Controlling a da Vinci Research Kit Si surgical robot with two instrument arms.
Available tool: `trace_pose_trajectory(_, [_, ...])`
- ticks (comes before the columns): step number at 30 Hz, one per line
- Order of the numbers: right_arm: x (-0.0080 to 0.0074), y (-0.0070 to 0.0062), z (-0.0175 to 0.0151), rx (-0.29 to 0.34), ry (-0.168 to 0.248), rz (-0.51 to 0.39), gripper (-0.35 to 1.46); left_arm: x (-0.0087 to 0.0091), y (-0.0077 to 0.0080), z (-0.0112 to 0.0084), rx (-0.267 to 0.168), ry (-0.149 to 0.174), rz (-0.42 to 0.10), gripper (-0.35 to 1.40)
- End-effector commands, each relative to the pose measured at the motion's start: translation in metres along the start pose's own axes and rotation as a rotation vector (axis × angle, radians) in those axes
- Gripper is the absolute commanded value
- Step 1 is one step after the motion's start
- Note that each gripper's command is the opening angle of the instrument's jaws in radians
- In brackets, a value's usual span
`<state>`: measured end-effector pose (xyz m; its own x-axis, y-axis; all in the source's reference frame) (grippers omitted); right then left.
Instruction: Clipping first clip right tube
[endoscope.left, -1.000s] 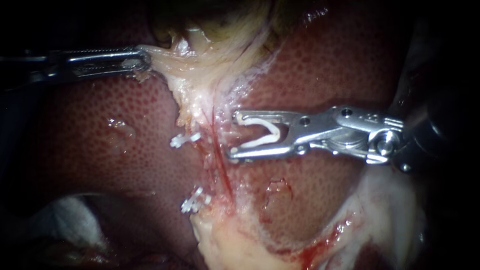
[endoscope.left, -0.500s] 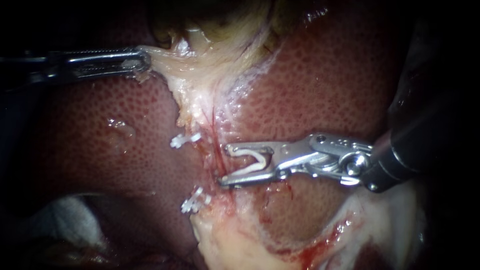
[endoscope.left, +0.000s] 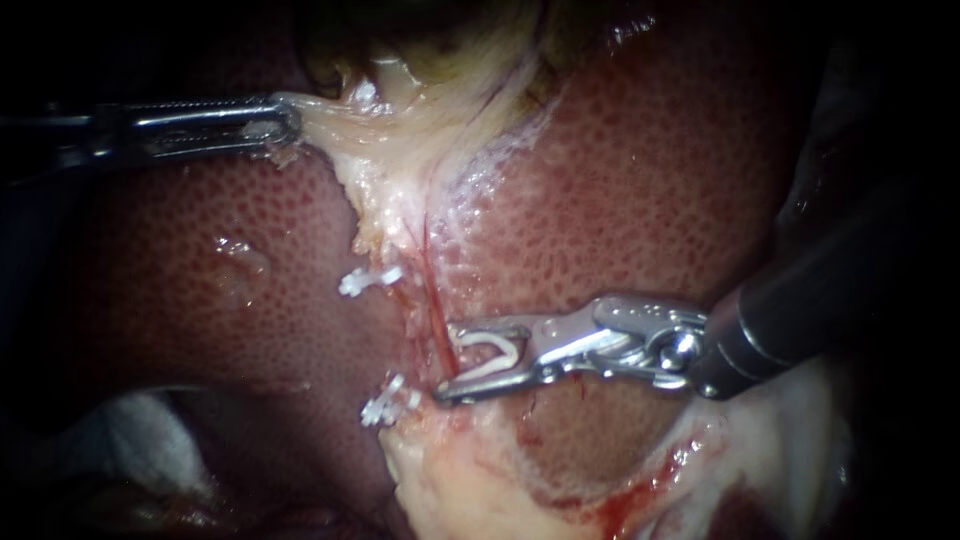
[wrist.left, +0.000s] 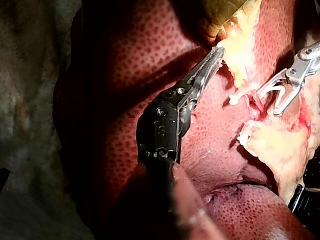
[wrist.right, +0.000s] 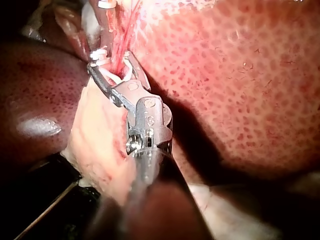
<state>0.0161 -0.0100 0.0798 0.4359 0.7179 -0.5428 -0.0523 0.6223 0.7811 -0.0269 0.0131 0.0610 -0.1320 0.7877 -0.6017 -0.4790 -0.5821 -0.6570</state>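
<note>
R instrument (endoscope.left: 447, 362) has slid toward 8 o'clock across the liver (endoscope.left: 650, 180) in the last sec. Its jaws stand apart w/ the open white clip (endoscope.left: 495, 352) seated between them, touching both. They now appear to straddle the right tube (endoscope.left: 432, 305), the thin red strand just 7 o'clock of centre. Clip isn't squeezed yet, and approach isn't done: sliding the open jaws further over the tube comes next. L instrument (endoscope.left: 285, 122) at 10 o'clock hasn't budged, jaws clamped on pale tissue (endoscope.left: 340, 135). Placed clips (endoscope.left: 368, 281) at the tube's 9 o'clock are unchanged.
</note>
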Motion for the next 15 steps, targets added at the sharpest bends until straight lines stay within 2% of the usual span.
trace_pose_trajectory(1, [-0.0002, 0.0000, 0.0003, 0.002, -0.001, 0.001, 0.49, 0.0000, 0.0000, 0.0000, 0.000, 0.000, 0.000, -0.35])
trace_pose_trajectory(5, [-0.0008, 0.0000, 0.0012, 0.021, -0.010, 0.023, 0.48, 0.0000, 0.0001, 0.0000, 0.000, 0.000, 0.000, -0.35])
trace_pose_trajectory(15, [-0.0008, -0.0003, 0.0013, 0.036, -0.019, 0.050, 0.45, 0.0000, 0.0001, 0.0000, -0.002, -0.001, 0.000, -0.35])
